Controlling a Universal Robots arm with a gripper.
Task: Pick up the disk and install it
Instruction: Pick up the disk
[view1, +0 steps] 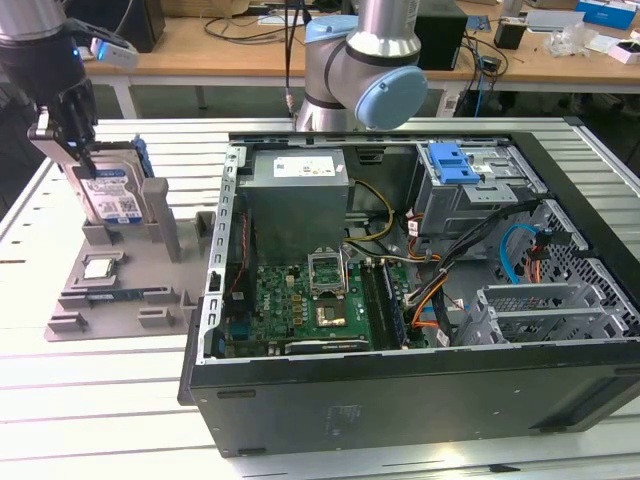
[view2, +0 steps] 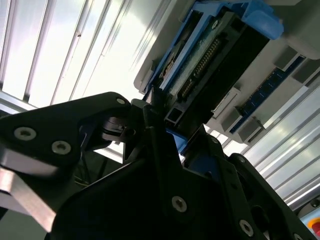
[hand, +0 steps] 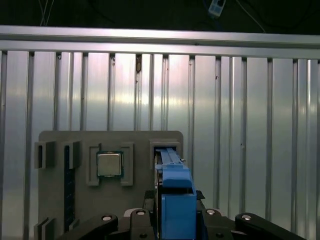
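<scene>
Exterior view: claw (view1: 74, 158) clamps the disk (view1: 112, 195) (standing upright) from above.

Ribbed aluminium table (hand: 240, 110), slats running side by side. Carries a grey fixture plate (hand: 55, 137) with raised pockets. Holds a small square silver chip (hand: 109, 164) lying flat in one pocket. Just beside the chip, holds the disk (hand: 172, 182) on edge, seen end-on as a blue carrier frame rising out of a slot. Black hand (hand: 175, 212), screw-headed links spread wide, clamped against both flanks of the blue frame. Dark narrow strip (hand: 69, 190) in a slot, well apart from the disk.
</scene>
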